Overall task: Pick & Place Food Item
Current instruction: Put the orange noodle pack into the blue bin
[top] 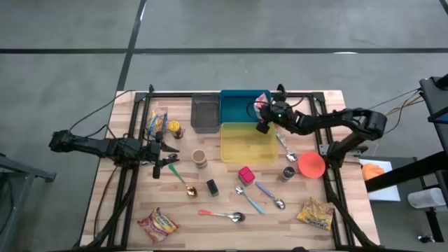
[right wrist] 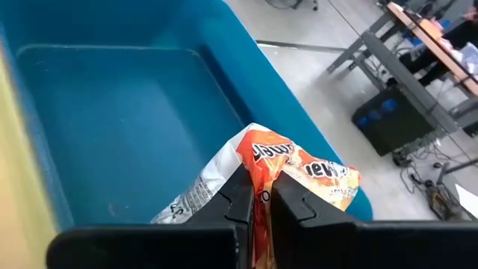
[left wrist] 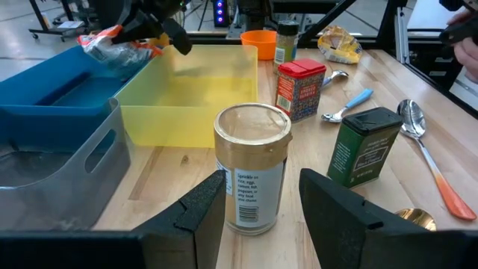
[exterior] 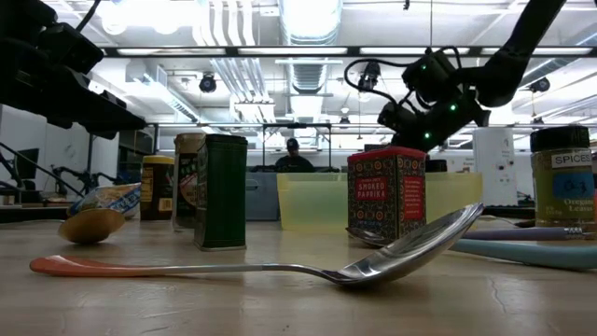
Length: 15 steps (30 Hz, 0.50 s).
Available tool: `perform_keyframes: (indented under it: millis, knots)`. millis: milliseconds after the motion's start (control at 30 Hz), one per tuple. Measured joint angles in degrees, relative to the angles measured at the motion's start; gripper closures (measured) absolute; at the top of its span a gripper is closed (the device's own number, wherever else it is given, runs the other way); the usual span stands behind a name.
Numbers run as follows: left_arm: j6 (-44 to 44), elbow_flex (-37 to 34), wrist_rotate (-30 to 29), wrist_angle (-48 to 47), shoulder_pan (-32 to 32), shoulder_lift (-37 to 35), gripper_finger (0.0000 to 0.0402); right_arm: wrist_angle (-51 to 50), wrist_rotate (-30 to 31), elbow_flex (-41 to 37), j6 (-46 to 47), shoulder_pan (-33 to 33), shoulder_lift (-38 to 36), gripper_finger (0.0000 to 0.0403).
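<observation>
desk (top: 175,210): pale wood planks, matt
spoon (exterior: 392,257): polished metal, mirror-bright bowl
yellow bin (left wrist: 187,97): translucent plastic, smooth
blue bin (right wrist: 112,112): glossy plastic
snack bag (right wrist: 299,172): crinkled shiny foil
jar (left wrist: 252,175): paper label

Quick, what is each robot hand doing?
Left gripper: open, holding nothing, facing a jar.
Right gripper: shut on a snack bag above the blue bin.

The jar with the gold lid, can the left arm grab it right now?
Probably yes. The jar stands upright right ahead of the left gripper, whose fingers are apart, with nothing between them.
</observation>
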Motion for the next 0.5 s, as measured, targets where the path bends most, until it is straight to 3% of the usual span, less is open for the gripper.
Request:
perform_keyframes:
  millis: [267,500]
  knots:
    - [0.00,0.00,0.00,0.00,0.00,0.00,0.0228,1.39,0.39,0.73,4.52,-0.90,0.35,0.0382]
    - [0.00,-0.02,0.00,0.00,-0.02,0.00,0.0228,1.19,0.12,0.79,7.16,-2.29,0.02,0.0282]
